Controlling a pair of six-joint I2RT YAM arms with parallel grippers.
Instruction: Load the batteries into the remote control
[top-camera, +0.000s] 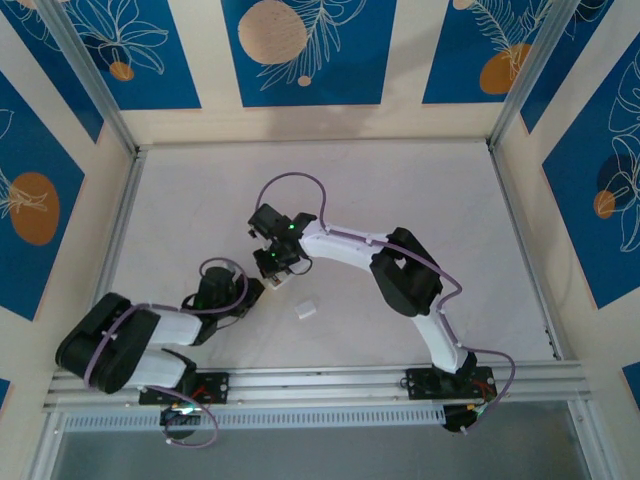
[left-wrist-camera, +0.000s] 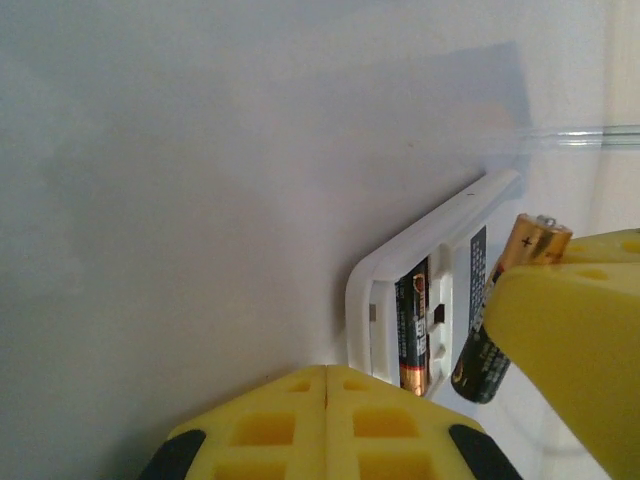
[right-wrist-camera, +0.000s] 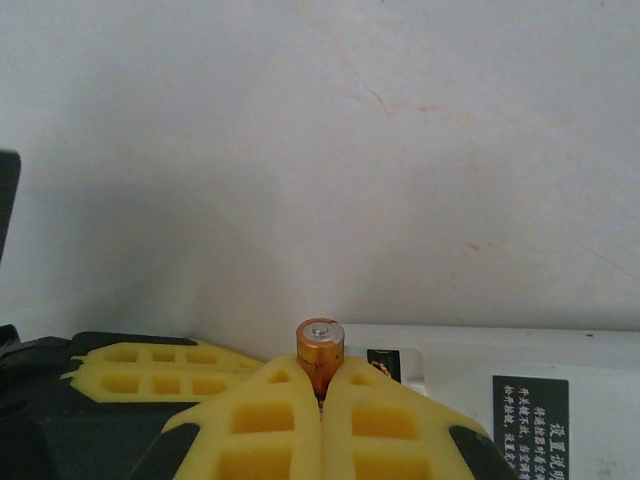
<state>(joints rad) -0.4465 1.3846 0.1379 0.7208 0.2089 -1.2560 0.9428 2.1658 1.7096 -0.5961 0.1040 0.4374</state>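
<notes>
Clenched in the right gripper (right-wrist-camera: 320, 385), between yellow fingers, on one of the batteries (right-wrist-camera: 319, 350), held upright with gold end and silver cap uppermost. Poised with the dark lower end just over the open bay of the remote control (left-wrist-camera: 420, 243), touching or not impossible to tell. Pressed together on nothing at the left gripper (left-wrist-camera: 326, 380), yellow pads meeting along a single seam, just beside the remote's short end. Seated lengthwise in one slot of that bay, a second battery (left-wrist-camera: 412, 330), black with an orange band. Lying flat on the pale table (left-wrist-camera: 200, 200), back face up, with a dark printed label (right-wrist-camera: 530, 410) beside the bay. From above, reaching over the middle of the table from the right base along the white right arm (top-camera: 345, 245), and in from the lower left along the black-and-white left arm (top-camera: 165, 325), tips close together. Near them, toward the bases and apart from both, a small white squarish piece (top-camera: 306, 311) resting on the table.
</notes>
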